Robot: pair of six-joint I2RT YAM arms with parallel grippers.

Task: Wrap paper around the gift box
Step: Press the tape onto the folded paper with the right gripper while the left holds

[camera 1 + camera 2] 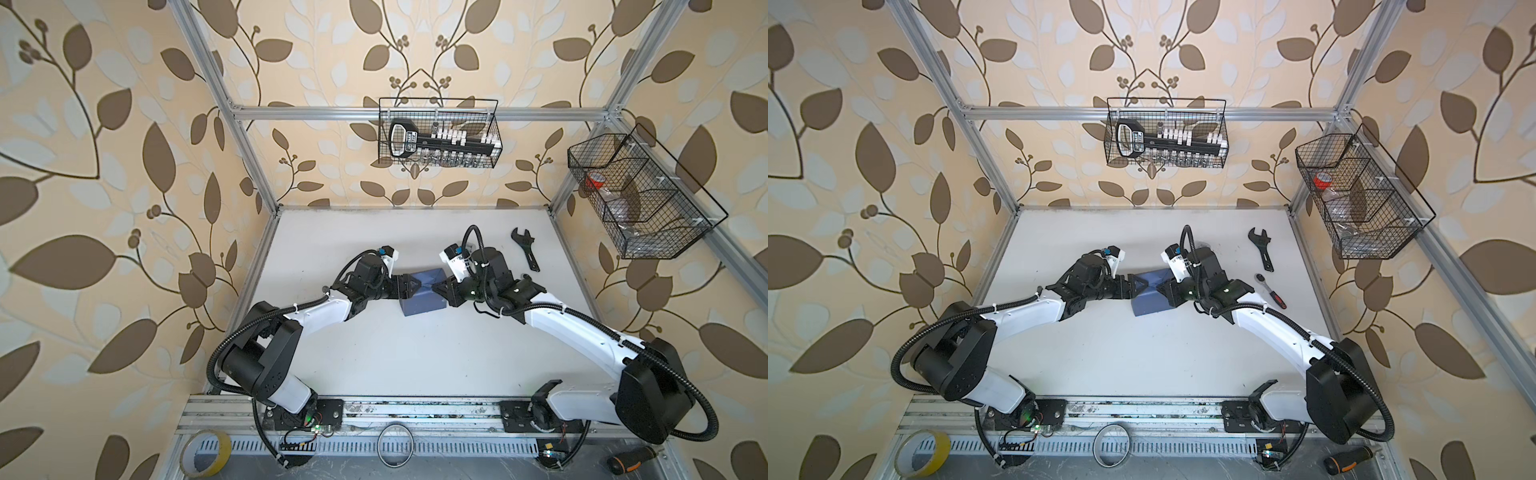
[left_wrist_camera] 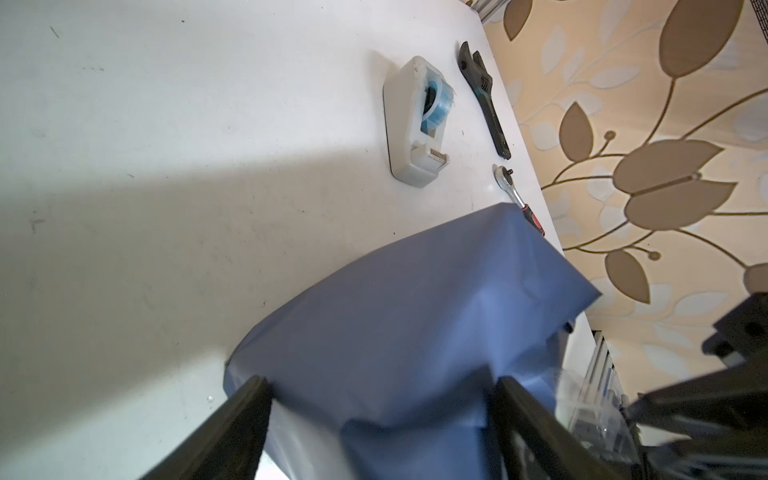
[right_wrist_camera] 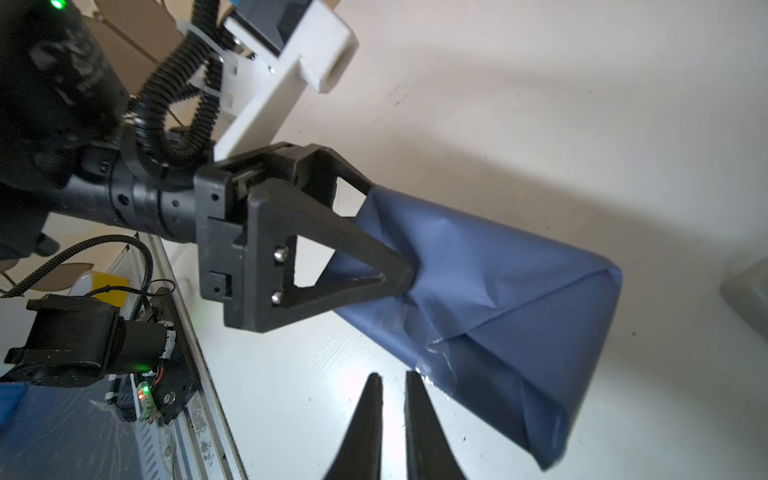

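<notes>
Mid-table, the paper [image 1: 424, 297] covers the box completely, between both arms. The right wrist view shows it best: left gripper [image 3: 390, 237] spread wide, fingers pressing the wrapped sides; right gripper [image 3: 392, 376] nearly pressed together, empty, beside the fold. The dispenser [image 2: 415, 124] shows clearly in the left wrist view, not from above.

- paper [image 3: 498, 291]: thin slate-blue sheet, creased, with a faint sheen; glossy clear tape [image 3: 440, 357] on a seam
- table [image 1: 415, 353]: white, matt, scuffed
- left gripper [image 3: 390, 237]: matt black plastic, slightly grainy
- tape dispenser [image 2: 399, 124]: smooth grey-white plastic
- wrench [image 2: 484, 99]: dark metal
</notes>
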